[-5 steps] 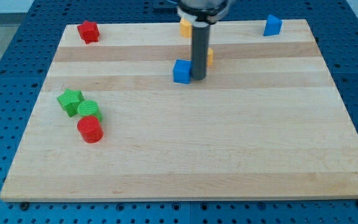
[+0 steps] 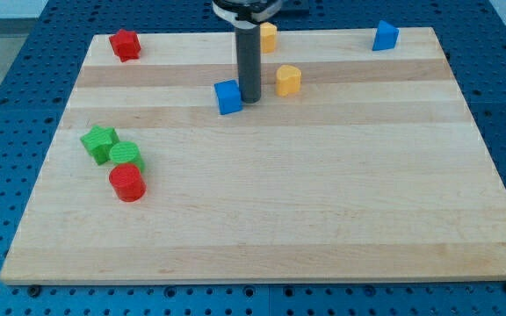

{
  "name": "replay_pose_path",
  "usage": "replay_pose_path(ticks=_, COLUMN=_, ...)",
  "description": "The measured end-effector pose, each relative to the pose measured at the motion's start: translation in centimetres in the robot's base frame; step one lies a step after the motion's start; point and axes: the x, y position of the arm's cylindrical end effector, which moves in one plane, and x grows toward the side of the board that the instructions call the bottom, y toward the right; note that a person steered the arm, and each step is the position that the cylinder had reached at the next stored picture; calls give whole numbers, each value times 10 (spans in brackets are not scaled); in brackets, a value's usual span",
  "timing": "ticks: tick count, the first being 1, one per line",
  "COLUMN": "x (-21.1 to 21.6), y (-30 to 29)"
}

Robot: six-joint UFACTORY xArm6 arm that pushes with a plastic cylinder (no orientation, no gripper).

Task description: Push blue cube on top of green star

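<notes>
The blue cube (image 2: 228, 96) sits on the wooden board (image 2: 262, 211) a little left of centre, near the view's top. My tip (image 2: 249, 97) touches the cube's right side. The green star (image 2: 99, 140) lies at the view's left, well below and left of the cube. A green cylinder (image 2: 126, 155) sits right against the star's lower right side.
A red cylinder (image 2: 128, 183) sits just below the green cylinder. A red star (image 2: 125, 44) is at the top left. A yellow heart (image 2: 288, 80) is right of my tip. Another yellow block (image 2: 269, 36) sits at the top edge. A second blue block (image 2: 385, 35) is at the top right.
My tip has moved left and slightly up, pushing the blue cube left with it. The yellow heart, which the rod partly hid before, now shows fully.
</notes>
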Motion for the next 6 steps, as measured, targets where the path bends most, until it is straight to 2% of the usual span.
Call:
replay_pose_path(ticks=1, x=0, y=-35)
replay_pose_path(ticks=3, x=29, y=-78)
replay_pose_path(ticks=6, x=35, y=-142)
